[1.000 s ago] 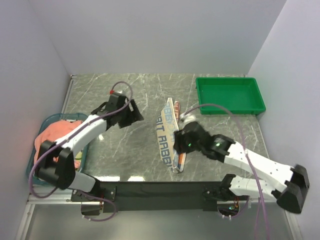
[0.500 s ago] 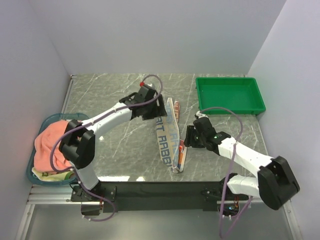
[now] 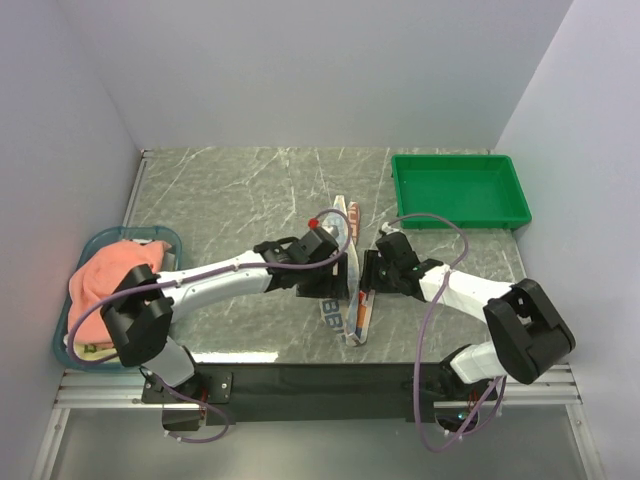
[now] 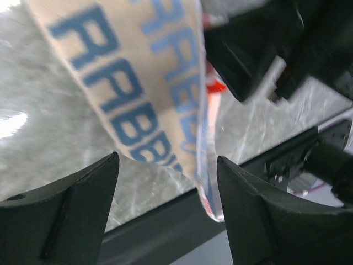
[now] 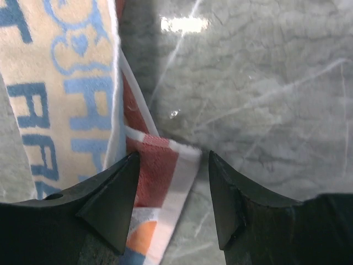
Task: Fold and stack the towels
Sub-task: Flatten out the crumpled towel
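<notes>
Cream towel [image 4: 149, 83], blue lettering legible as "RABB", lies folded in a narrow strip mid-table [image 3: 220, 190]; left gripper [image 4: 165, 165] hovers over it, jaws wide, empty; right gripper [image 5: 172, 160], jaws apart, straddles its red-and-white edge unclamped.

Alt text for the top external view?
The left gripper and right gripper, both open, meet at a cream towel with blue letters lying mid-table. A blue basket holding a pink towel sits far left; a green tray stands back right.
</notes>
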